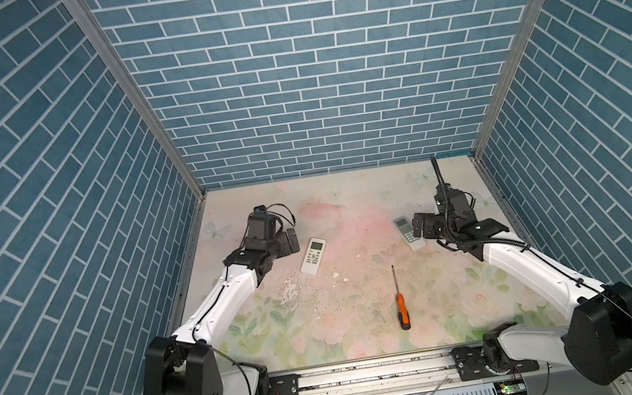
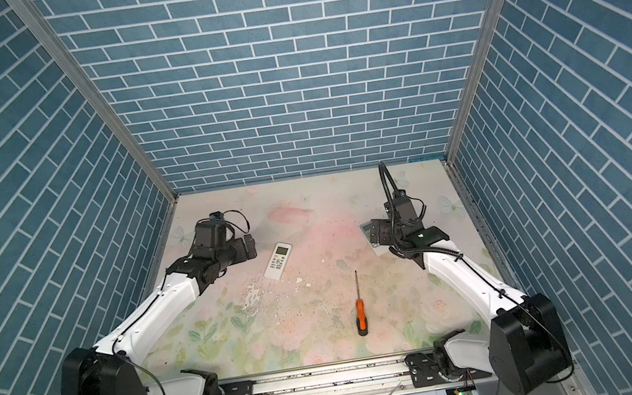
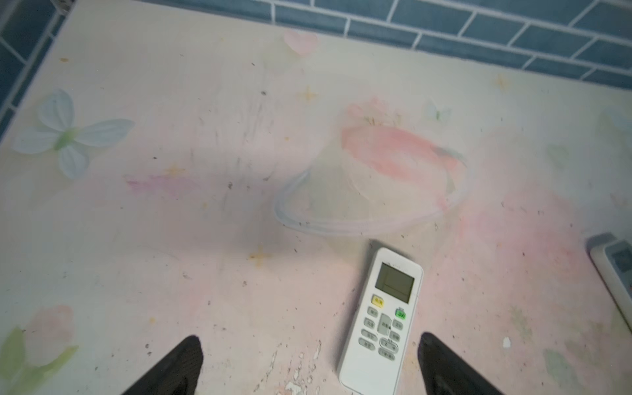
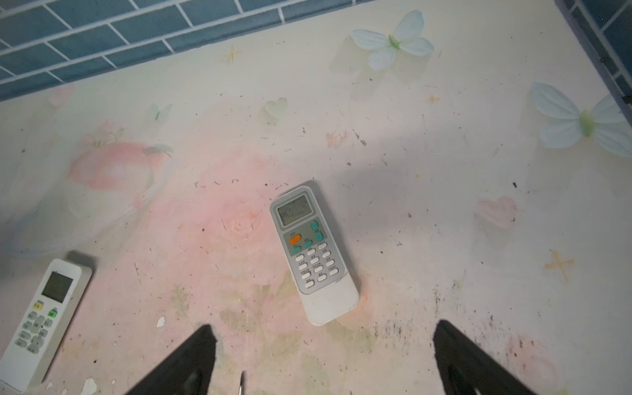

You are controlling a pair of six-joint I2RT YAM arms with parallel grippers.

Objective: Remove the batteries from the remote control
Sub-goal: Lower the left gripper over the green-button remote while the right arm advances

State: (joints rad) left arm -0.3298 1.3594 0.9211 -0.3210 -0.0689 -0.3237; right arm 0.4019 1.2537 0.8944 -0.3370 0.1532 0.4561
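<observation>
left hand (image 3: 309, 338) spread | white remote (image 3: 383, 318) keys illegible | grey remote (image 4: 313, 253) display unclear

Shows a white remote control (image 3: 381, 321) lying face up, display and coloured buttons visible, on the floral counter (image 3: 171, 222). Frames its button end between the black fingers (image 3: 184, 364) of the left pincer (image 3: 309, 337), spread wide. Catches part of a second remote (image 3: 615, 273), well apart.
</observation>
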